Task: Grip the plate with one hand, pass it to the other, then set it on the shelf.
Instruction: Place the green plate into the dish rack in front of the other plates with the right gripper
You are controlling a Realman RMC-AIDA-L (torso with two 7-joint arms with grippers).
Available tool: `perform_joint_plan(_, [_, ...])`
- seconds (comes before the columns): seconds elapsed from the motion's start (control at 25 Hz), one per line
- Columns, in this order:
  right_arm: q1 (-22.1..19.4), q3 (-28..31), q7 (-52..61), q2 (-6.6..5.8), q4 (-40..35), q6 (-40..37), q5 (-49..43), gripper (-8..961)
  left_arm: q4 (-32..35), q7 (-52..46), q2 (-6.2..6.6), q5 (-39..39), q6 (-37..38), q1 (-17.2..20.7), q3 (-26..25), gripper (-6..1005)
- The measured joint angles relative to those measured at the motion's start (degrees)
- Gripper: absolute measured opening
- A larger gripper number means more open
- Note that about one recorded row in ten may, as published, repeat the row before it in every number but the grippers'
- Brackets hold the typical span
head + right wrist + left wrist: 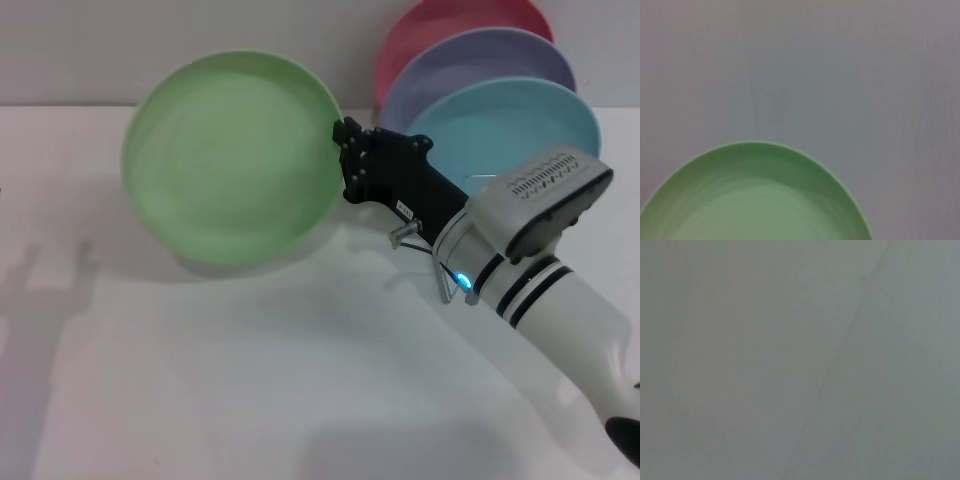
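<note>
Head view: the right black gripper (345,160) has its jaws clenched on the rim of the round pale-green plastic plate (232,155), held tilted above the white table (250,380). The left gripper, unseen, is open.

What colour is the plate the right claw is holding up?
Pale green, plain with no pattern. The plate shows best in the head view, gripped at its edge by the right claw.
</note>
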Motion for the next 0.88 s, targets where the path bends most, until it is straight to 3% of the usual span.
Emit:
perform_joint_plan(0.28, [-3.61,-0.08,-5.96,-0.28,3.21,-12.18,-0.13,16,-8.8,-5.72,-0.18,0.24,-0.46,-5.08,-2.55,703])
perform_joint_plan(0.4, [-7.8,0.37,-8.2,-0.42,3.65,-22.37,-0.14,17,-11.25,-6.87,-0.18,0.24,-0.92,-7.16,-3.26,703])
perform_joint_plan(0.44, [-7.8,0.37,-8.2,-0.42,3.65,-22.37,-0.14,17,-11.91,-7.08,-0.18,0.27,-1.14,-7.95,-3.27,703])
perform_joint_plan(0.64, [-13.93,0.96,-13.69,-0.45,3.16,-34.46,-0.07,16,-12.86,-6.79,-0.21,0.73,-2.86,-10.25,-3.29,701])
perform_joint_plan(0.88, [-19.24,1.09,-16.2,-0.45,-1.55,-42.25,-0.01,17,-12.59,-7.26,-0.12,0.77,-6.83,-12.13,-3.95,694])
